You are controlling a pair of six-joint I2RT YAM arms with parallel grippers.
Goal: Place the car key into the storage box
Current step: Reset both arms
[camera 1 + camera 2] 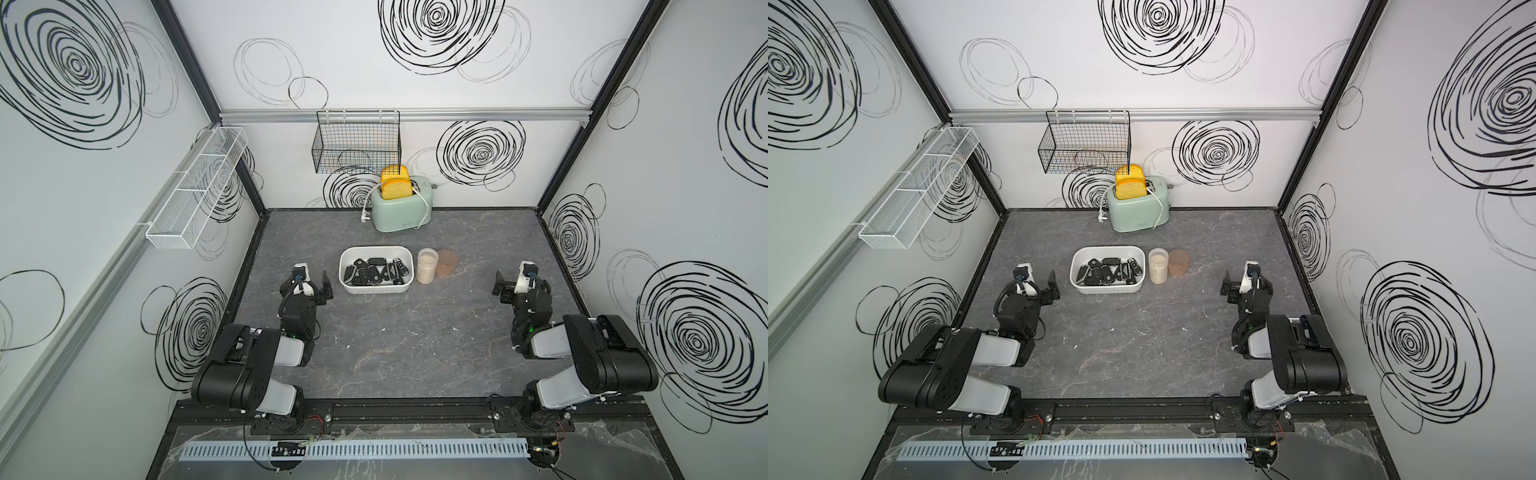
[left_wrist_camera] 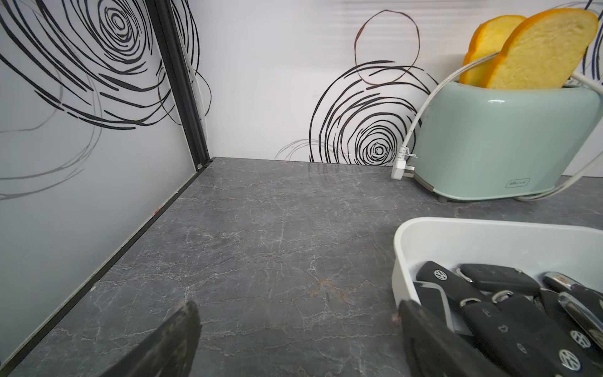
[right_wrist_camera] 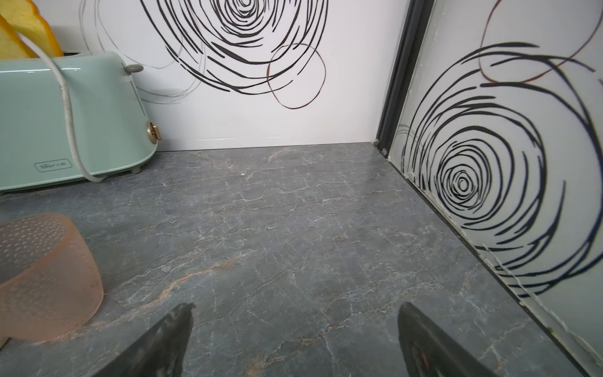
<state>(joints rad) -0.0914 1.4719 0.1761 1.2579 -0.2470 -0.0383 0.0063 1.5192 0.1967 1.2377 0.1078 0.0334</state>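
The storage box (image 1: 376, 248) is a white rounded tub in the middle of the grey table, seen in both top views (image 1: 1108, 248). Several black car keys (image 1: 376, 272) lie piled inside it, and every key I see is in the box. In the left wrist view the box's rim (image 2: 489, 225) and the keys (image 2: 509, 323) sit just beside one finger. My left gripper (image 1: 311, 284) (image 2: 298, 306) hovers open and empty, left of the box. My right gripper (image 1: 517, 282) (image 3: 295, 307) is open and empty over bare table, to the right.
A mint toaster (image 1: 401, 210) with two bread slices and a white cord stands at the back wall. A clear jar of pale grains (image 1: 427, 266) and a pink translucent cup (image 1: 446, 262) stand right of the box. A black wire basket (image 1: 357, 143) and a white mesh tray (image 1: 199, 191) hang on the walls.
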